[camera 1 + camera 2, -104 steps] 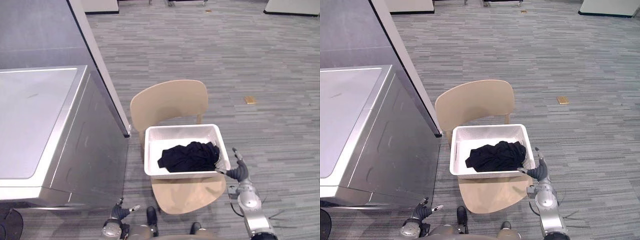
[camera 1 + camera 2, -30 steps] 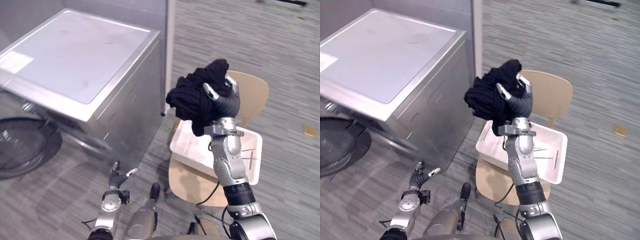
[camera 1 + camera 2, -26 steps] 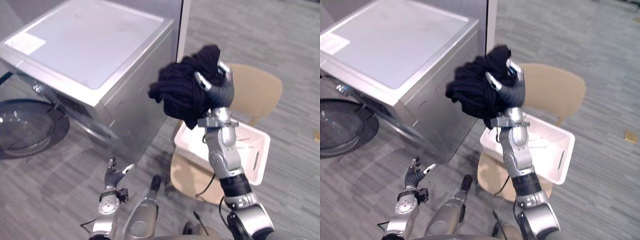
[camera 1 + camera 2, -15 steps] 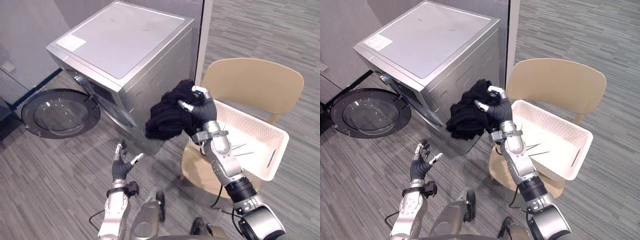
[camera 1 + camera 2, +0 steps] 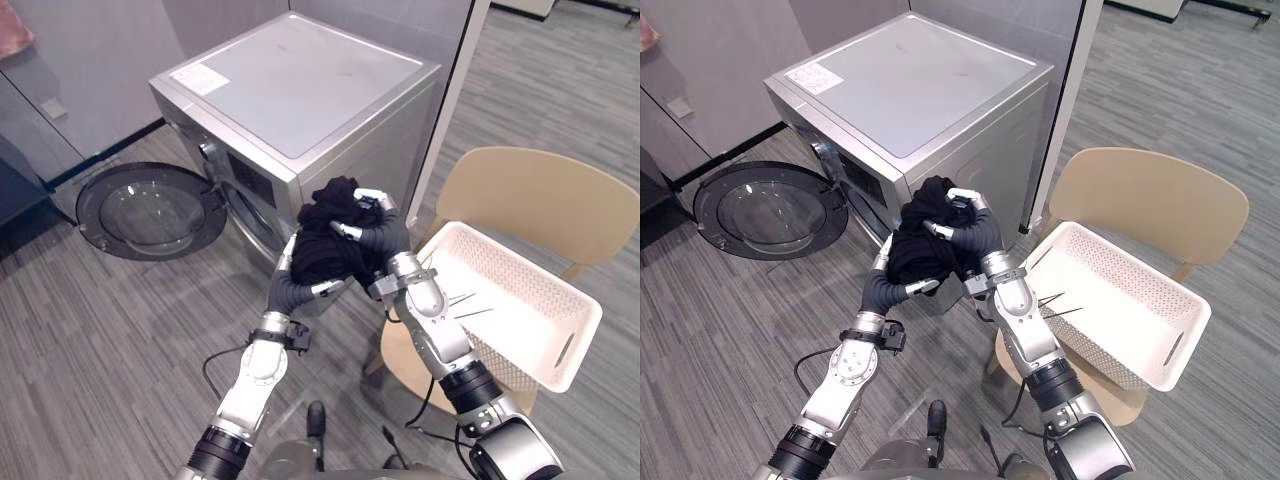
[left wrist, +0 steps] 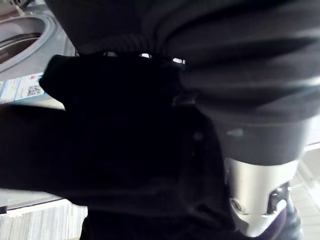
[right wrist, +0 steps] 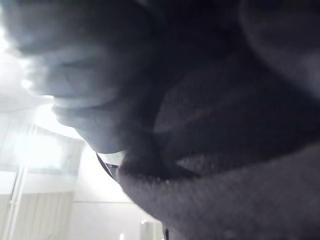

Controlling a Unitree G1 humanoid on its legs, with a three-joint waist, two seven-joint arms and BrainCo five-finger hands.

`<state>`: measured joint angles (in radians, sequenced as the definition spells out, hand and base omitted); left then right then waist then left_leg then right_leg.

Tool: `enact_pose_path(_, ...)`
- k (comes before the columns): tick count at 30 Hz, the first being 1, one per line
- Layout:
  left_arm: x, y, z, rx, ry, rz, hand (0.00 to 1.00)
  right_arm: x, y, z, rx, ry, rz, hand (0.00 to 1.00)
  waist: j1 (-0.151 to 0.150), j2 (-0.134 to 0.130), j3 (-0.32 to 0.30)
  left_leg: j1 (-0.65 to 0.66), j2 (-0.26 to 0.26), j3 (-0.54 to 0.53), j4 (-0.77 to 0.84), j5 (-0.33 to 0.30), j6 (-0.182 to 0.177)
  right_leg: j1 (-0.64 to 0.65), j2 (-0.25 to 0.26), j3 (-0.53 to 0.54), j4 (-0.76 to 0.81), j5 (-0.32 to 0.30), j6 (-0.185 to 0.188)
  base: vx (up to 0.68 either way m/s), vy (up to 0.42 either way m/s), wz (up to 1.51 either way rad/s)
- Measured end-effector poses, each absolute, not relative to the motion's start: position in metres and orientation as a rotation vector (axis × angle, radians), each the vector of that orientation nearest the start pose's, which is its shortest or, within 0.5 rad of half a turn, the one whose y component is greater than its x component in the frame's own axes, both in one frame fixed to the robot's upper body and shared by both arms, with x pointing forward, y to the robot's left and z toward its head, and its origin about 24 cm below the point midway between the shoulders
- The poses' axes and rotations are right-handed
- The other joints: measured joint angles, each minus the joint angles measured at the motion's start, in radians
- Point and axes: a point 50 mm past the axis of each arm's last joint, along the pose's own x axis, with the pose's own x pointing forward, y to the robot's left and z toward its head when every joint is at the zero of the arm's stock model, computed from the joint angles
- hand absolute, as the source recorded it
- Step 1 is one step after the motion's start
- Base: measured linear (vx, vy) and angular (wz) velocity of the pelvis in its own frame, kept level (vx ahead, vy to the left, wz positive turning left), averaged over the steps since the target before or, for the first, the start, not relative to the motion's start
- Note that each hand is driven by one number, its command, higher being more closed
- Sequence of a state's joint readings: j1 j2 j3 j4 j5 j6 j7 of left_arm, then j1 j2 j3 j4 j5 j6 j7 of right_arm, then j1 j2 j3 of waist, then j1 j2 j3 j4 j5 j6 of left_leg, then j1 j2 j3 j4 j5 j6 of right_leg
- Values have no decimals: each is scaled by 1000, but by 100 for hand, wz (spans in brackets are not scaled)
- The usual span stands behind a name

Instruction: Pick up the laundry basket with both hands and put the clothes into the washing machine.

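Clothes: a crumpled bundle of black knitted clothes [image 5: 322,255] is seen as one dark, folded mass with a ribbed weave; single garments cannot be told apart.
Place of clothes: the bundle is held in the air between both hands, just before the front of the washing machine and well above the floor.
Right hand [image 5: 388,238]: its fingers [image 5: 358,195] are curled over the top of the bundle, and the cloth is clamped against the palm.
Left hand [image 5: 884,291]: it is laid against the bundle's lower side. The fingers are stretched up along the cloth, and the thumb is held out beneath it.
Basket: a white perforated plastic laundry basket [image 5: 515,300] is set on the seat of a pale wooden chair with a curved back [image 5: 540,195], to the right of the hands and apart from them. No cloth is seen inside it.
Washing machine: a silver front-loading washing machine with a flat grey top [image 5: 300,85] is placed behind the bundle, near the chair.
Door: the round glass door with a dark rim [image 5: 150,210] is swung fully open to the machine's left, low over the grey striped carpet [image 5: 90,340].
In the way: the drum opening [image 5: 245,215] is seen at a steep angle and is partly covered by the bundle and the left hand.
Behind: a white upright post [image 5: 455,95] is seen between the machine and the chair.
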<state>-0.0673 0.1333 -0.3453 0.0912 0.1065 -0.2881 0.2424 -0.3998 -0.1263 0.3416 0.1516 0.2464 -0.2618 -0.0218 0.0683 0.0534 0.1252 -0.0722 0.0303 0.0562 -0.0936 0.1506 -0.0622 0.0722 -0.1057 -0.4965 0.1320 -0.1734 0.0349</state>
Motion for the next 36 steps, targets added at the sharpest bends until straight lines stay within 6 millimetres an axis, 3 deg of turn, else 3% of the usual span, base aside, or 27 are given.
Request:
enact_pose_path(1,251,92,57,201,-282,-166,0,299,-66,126,86,-418,425,100,-2,-2,-10,0,4,0,0,8,-5,0,3,1,1,0,-1,-94,-45,1)
enact_pose_path(2,255,91,56,221,-284,-177,100,298,-64,125,97,-412,433,100,-1,0,-16,0,8,-2,-1,13,-2,0,9,1,2,2,-3,-101,-51,1)
enact_pose_path(4,259,86,54,256,-276,-197,100,297,-60,123,126,-394,454,100,-1,0,-28,0,21,-3,-3,14,-1,-1,22,1,2,4,-7,-100,-48,-1)
enact_pose_path(5,263,84,53,273,-275,-199,100,296,-57,122,141,-386,466,0,-1,-1,-32,-1,27,-5,-8,14,-1,-3,29,2,3,5,-9,-108,-48,-3)
enact_pose_path(8,274,86,51,316,-260,-192,100,292,-49,119,182,-361,513,0,-3,-3,-35,-2,42,-4,-9,13,-1,-9,42,7,3,8,-14,-103,-44,-6)
enact_pose_path(15,275,91,37,349,-195,-169,100,280,-33,118,219,-353,590,0,-1,-16,-58,-19,58,0,-8,16,-3,-36,57,32,6,17,-27,-22,-32,-11)
enact_pose_path(19,274,92,34,350,-183,-160,100,276,-36,110,215,-338,582,0,-2,-18,-60,-17,58,0,-3,20,-5,-36,58,36,6,16,-27,28,-21,-1)
enact_pose_path(24,261,107,16,300,-92,-87,100,268,-60,81,39,-288,489,0,-1,-18,-60,-13,57,0,-3,20,-5,-33,57,41,12,14,-28,0,0,0)
enact_pose_path(29,243,144,-6,242,31,66,100,249,-96,43,-201,-179,365,0,-1,-26,-65,-6,57,-6,-9,20,-5,-41,50,42,51,-10,-24,-35,-17,2)
enact_pose_path(36,213,189,-45,205,234,245,100,235,-112,-8,-323,32,352,0,3,-36,-68,-46,57,-34,-8,24,-15,-68,55,3,60,-16,-29,-37,-25,16)
